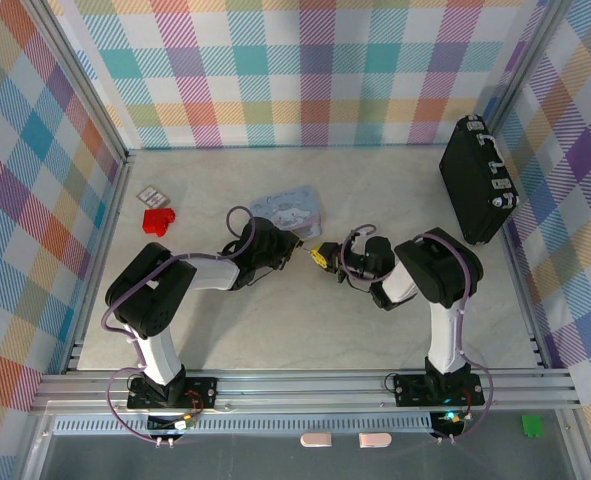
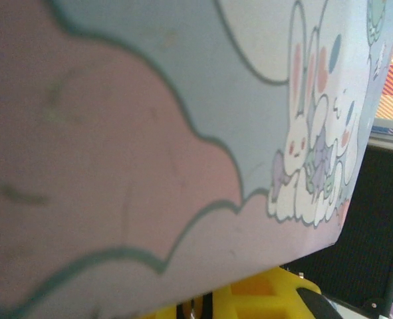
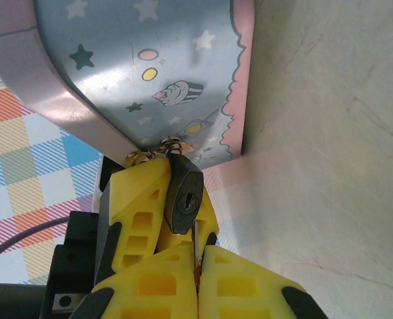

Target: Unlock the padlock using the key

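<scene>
Padlock just beside tin, case far right

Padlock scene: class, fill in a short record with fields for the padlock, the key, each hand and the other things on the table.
padlock: dark body, keyhole facing the right wrist camera, gripped by the left hand
key: thin blade pinched in the shut right hand, reaching up to the keyhole
tin: pale blue, just behind both hands
other things: red block at the left; black case by the right wall
</scene>
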### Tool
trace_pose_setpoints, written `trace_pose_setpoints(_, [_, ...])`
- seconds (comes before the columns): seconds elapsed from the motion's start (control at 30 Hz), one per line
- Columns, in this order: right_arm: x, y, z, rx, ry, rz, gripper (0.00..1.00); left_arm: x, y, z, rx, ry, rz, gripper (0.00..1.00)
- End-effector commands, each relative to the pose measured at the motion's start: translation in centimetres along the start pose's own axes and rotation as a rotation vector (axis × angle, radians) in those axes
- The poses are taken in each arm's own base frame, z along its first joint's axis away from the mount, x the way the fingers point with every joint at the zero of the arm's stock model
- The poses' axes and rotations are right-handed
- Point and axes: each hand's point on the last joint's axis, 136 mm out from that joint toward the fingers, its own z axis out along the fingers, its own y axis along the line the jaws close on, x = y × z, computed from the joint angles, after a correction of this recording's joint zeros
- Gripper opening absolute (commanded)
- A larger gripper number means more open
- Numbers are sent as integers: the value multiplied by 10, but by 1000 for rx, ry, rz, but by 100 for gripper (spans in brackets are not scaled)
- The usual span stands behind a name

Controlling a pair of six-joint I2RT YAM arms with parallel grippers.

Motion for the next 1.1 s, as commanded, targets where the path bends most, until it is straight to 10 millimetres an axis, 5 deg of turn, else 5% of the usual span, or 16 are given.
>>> trace_pose_setpoints(0.0, [-2,11,0,-44,27,-86,0,-2,1,-4,22,22,-61,5])
trace_pose_setpoints(0.37, [-1,29,1,-86,67,-171,0,-3,-2,-6,33,24,-67,5])
trace_pose_setpoints(1.07, [-1,27,7,-89,96,-231,0,0,-15,-11,78,43,-92,5])
